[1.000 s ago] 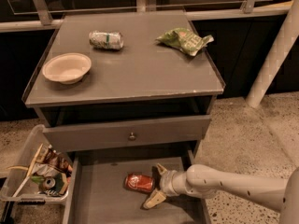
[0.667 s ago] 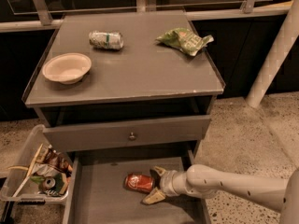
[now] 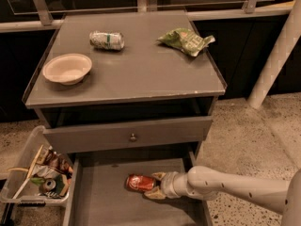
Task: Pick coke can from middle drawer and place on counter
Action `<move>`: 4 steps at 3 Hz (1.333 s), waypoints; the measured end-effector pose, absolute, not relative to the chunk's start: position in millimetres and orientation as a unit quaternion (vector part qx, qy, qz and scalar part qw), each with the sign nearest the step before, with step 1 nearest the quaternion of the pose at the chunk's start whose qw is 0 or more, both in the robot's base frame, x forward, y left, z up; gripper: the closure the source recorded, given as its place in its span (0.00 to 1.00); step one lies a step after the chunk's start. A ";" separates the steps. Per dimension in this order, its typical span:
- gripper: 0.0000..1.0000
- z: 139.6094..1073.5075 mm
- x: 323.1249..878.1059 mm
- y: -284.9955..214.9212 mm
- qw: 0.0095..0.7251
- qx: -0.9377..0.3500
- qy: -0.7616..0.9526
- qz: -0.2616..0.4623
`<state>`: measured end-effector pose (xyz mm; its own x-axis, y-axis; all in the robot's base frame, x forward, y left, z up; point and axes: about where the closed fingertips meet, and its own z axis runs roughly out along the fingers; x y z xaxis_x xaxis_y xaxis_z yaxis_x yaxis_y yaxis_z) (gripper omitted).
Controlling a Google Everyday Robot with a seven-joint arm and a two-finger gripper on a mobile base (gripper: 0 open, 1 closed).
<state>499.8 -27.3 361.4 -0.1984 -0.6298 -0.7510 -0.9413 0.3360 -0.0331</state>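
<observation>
Currently, the coke can is lying on its side on the floor of the middle drawer, which is standing pulled out below the cabinet. The can is sitting toward the drawer's right half, with bare grey floor around it. The tool is reaching in from the right at the end of the pale arm. Its two fingers are standing apart, one on the far side and one on the near side of the can's right end, close against it. Above, a closed drawer front is showing its small round knob.

On the table, a shallow cream bowl is resting at the left. A silver-and-green can is lying on its side behind it, and a crumpled green bag is sitting at the back right. Beside the drawer on the left, a clear bin is holding mixed packets and clutter.
</observation>
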 end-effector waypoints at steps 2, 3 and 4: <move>1.00 364.3 490.5 -32.3 0.333 -0.533 0.745 0.223; 1.00 385.0 475.8 -40.9 0.332 -0.540 0.743 0.215; 1.00 420.9 461.9 -54.3 0.347 -0.547 0.735 0.201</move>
<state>461.9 -54.3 420.9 -0.1604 -0.6643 -0.7301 -0.9437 0.3201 -0.0839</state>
